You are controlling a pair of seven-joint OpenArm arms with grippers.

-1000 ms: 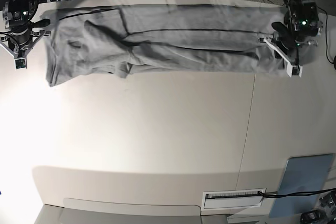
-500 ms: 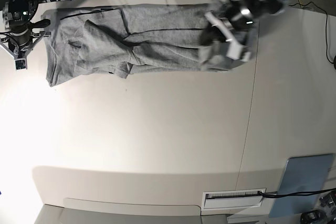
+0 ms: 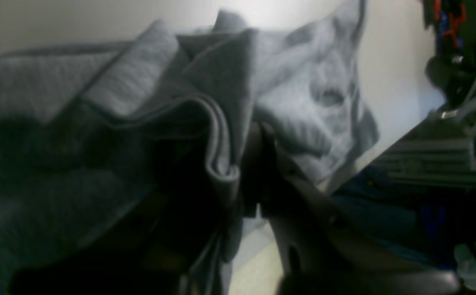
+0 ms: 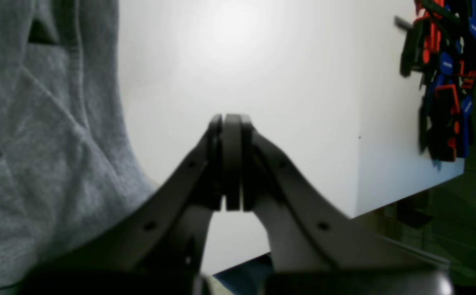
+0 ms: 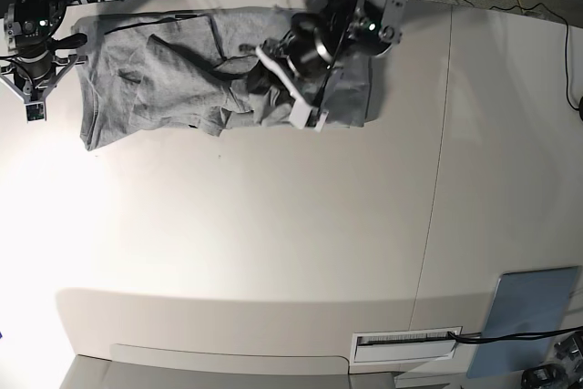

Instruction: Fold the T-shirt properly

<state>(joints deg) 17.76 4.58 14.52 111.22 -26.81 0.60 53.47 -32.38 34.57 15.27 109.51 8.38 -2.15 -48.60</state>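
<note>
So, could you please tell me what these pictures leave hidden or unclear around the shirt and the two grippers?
- Left wrist view: the left gripper is dark and blurred, one finger buried in the large heather-grey cotton T-shirt.
- Base view: the left arm covers the T-shirt's fold; the lettering is not visible.
- Right wrist view: the frame's left edge cuts off the T-shirt; the right gripper sits shut over bare white table.

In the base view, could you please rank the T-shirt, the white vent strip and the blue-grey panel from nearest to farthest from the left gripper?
1. T-shirt: pinched in the left gripper, top of table.
2. White vent strip: lower edge, right of centre.
3. Blue-grey panel: bottom-right corner.
</note>
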